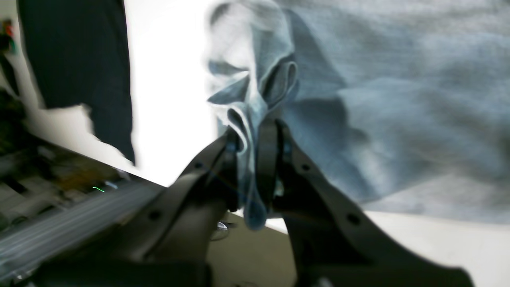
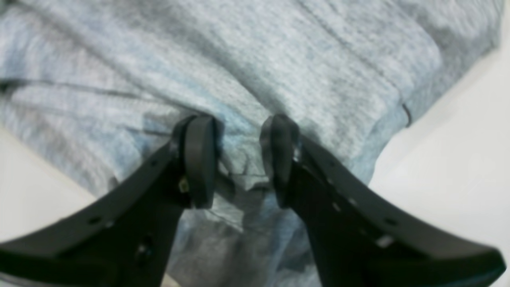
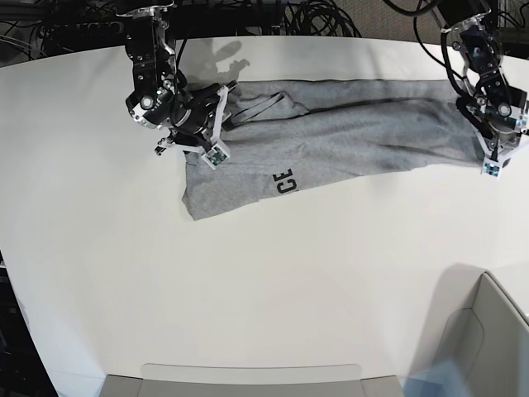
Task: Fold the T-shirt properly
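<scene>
The left gripper (image 1: 252, 159) pinches a bunched fold of the T-shirt (image 3: 347, 136) near the table's (image 3: 264, 281) far right edge. The right gripper (image 2: 238, 159), jaws parted, presses into the cloth at the far left.

Heather-grey T-shirt (image 3: 347, 136) with black lettering on a white table (image 3: 248, 281).

white table (image 3: 248, 273), black cables (image 3: 322, 16), grey bin (image 3: 488, 347)
</scene>
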Robot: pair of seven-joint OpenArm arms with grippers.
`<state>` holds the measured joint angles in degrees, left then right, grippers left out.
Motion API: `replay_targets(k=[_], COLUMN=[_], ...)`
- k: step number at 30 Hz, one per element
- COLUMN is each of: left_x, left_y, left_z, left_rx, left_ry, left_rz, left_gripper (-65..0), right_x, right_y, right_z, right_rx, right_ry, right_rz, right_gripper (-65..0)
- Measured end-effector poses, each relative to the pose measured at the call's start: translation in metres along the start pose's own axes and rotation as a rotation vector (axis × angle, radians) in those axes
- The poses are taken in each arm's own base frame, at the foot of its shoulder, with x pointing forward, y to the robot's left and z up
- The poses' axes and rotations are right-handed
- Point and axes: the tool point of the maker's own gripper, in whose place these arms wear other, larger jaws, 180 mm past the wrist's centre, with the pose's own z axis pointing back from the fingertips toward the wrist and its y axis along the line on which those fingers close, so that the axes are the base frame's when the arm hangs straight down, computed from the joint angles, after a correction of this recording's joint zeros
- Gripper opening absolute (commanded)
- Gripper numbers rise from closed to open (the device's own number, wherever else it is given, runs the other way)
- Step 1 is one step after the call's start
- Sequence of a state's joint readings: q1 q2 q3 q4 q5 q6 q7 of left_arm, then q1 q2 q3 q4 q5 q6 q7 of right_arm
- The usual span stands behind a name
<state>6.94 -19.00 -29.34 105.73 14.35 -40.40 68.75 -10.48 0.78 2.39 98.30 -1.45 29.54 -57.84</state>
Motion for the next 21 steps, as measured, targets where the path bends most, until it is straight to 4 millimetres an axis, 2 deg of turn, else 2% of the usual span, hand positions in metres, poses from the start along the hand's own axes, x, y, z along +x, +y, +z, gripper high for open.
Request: replay_targets(k=[2, 4, 11, 15, 19, 21], left_x=[-0.005, -0.010, -0.007, -0.003, -0.001, 0.003], left_y=[0.009, 0.009, -0.016, -0.017, -0.019, -0.028], left_z=[0.004, 0.004, 0.011, 0.029, 0.031, 0.032], left_rx=[0.029, 0.030, -0.014, 0.009, 0.006, -0.003], left_ry=[0.006, 0.021, 0.001, -0.040, -0.050, -0.050], left_rz=[0.016, 0.018, 0.044, 0.047, 0.051, 0.028], left_gripper=[-65.0, -65.0, -65.0, -65.0, -65.0, -65.0], right_x=[-0.002, -0.002, -0.003, -0.002, -0.003, -0.003], right_y=[-0.003, -0.003, 0.000, 0.000, 0.001, 0.001], right_z=[0.001, 0.001, 0.000, 0.000, 0.000, 0.000], right_rx=[-0.005, -0.012, -0.008, -0.009, -0.008, -0.008], right_ry=[0.003, 0.008, 0.005, 0.004, 0.005, 0.006], right_rz=[0.001, 0.003, -0.003, -0.006, -0.007, -0.006], right_gripper=[-41.6, -41.6, -41.6, -41.6, -41.6, -41.6])
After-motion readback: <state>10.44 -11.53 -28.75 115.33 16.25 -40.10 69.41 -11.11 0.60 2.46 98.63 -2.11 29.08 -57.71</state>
